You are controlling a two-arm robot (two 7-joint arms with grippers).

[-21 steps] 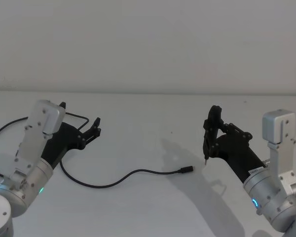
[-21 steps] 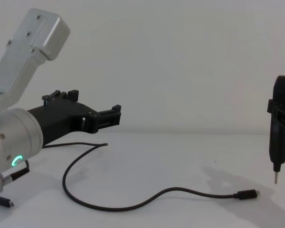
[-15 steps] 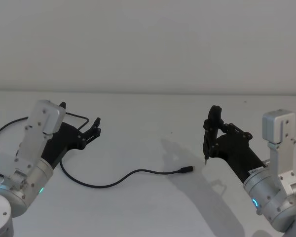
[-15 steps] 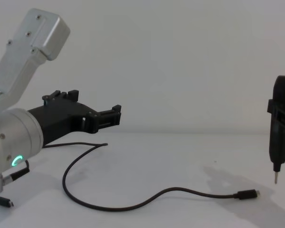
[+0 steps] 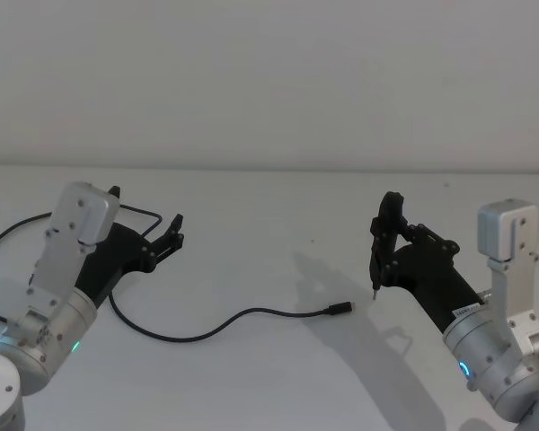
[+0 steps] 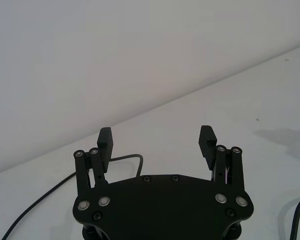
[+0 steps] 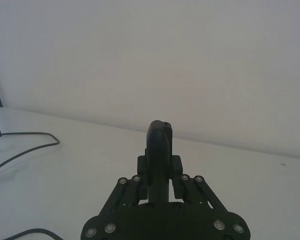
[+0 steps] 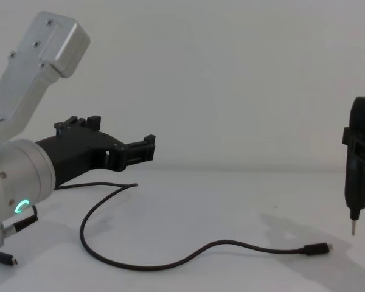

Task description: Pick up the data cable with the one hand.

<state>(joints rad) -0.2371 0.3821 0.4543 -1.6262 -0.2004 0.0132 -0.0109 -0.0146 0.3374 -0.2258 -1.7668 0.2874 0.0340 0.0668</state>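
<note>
Silver cylindrical arms [image 8: 18, 176] carry boxy grey housings [image 8: 42, 55] and a glowing green ring [image 8: 21, 205]; left gripper [image 6: 156, 132] and right gripper [image 7: 160, 170] are black — angular linkages dotted with silver screws [image 6: 104, 201] (ribbed pads [image 6: 208, 139] on the left).

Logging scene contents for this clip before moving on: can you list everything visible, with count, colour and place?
data cable: one, black, curving over the table from under the left gripper to its plug near the tool's tip.
plug end: one, black, near left by the left arm; cannot tell if it is a separate wire.
pen-shaped tool: one, black, metal tip, upright, tip down.
table: one, white.
left gripper: one, black, open, above the cable's far loop.
right gripper: one, black, shut on the pen-shaped tool.
</note>
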